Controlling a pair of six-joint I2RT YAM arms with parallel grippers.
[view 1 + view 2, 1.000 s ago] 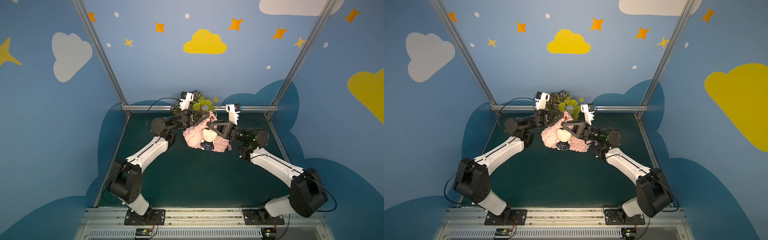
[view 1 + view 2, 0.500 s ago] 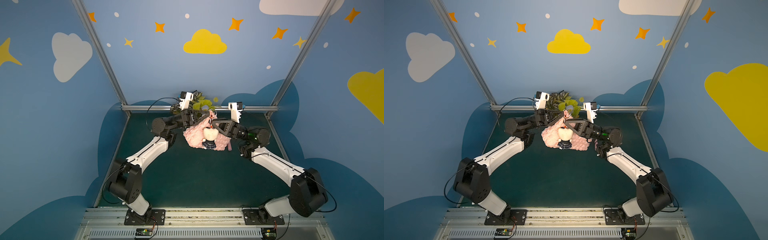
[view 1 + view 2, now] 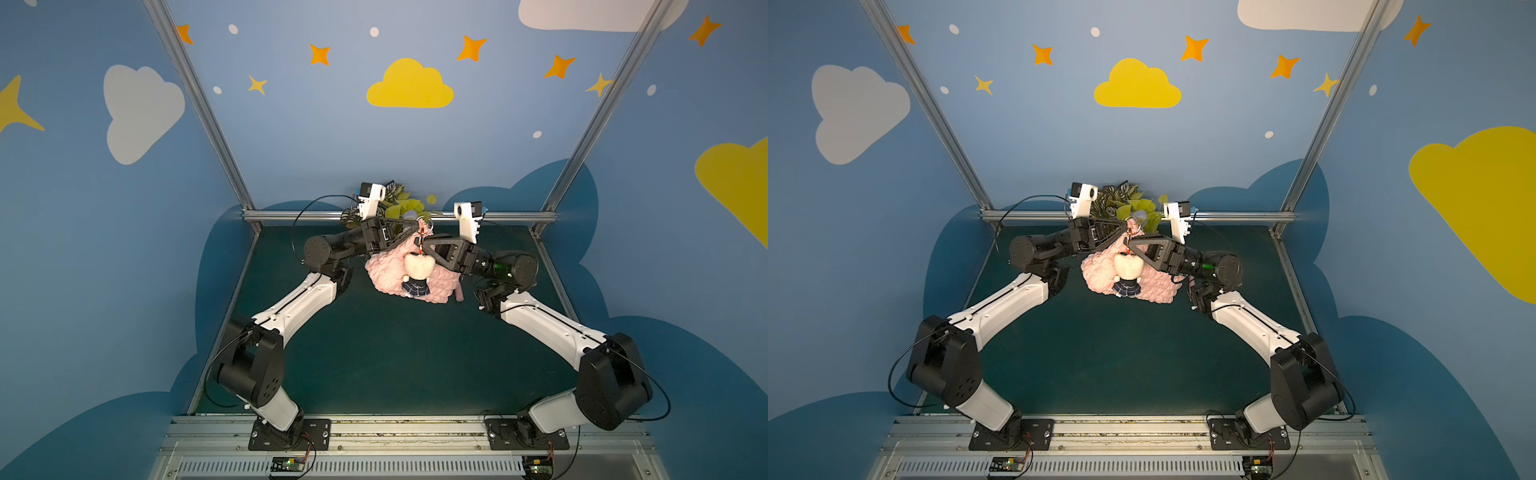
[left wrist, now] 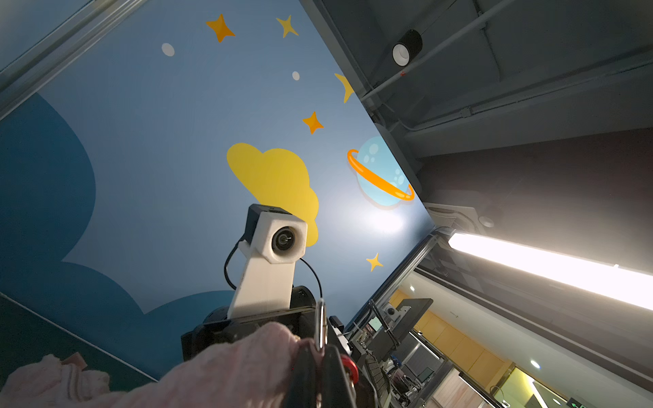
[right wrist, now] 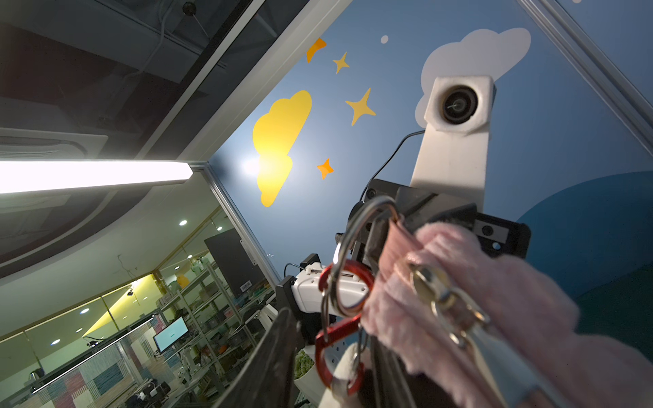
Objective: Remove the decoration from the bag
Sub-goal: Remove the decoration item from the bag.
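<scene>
In both top views the pink bag (image 3: 388, 276) (image 3: 1158, 289) hangs in the air over the mat. My left gripper (image 3: 415, 226) (image 3: 1126, 226) (image 4: 318, 371) is shut on its top edge, beside a metal ring (image 5: 353, 247). The decoration (image 3: 419, 268) (image 3: 1128, 268), a white plush head over a dark plaid dress, dangles in front of the bag from a red carabiner (image 5: 327, 349) clipped to that ring. My right gripper (image 3: 423, 247) (image 3: 1130, 248) (image 5: 332, 367) is open, its fingers standing on either side of the carabiner.
A plant with green and yellow leaves (image 3: 399, 203) stands at the back, right behind both grippers. A metal frame rail (image 3: 511, 216) crosses the back edge. The dark green mat (image 3: 374, 353) lies below. A pink end (image 3: 459, 294) pokes out at the bag's right.
My right gripper's jaws have spread a little around the carabiner. The bag and decoration hang about where they were, and the left gripper has held still.
</scene>
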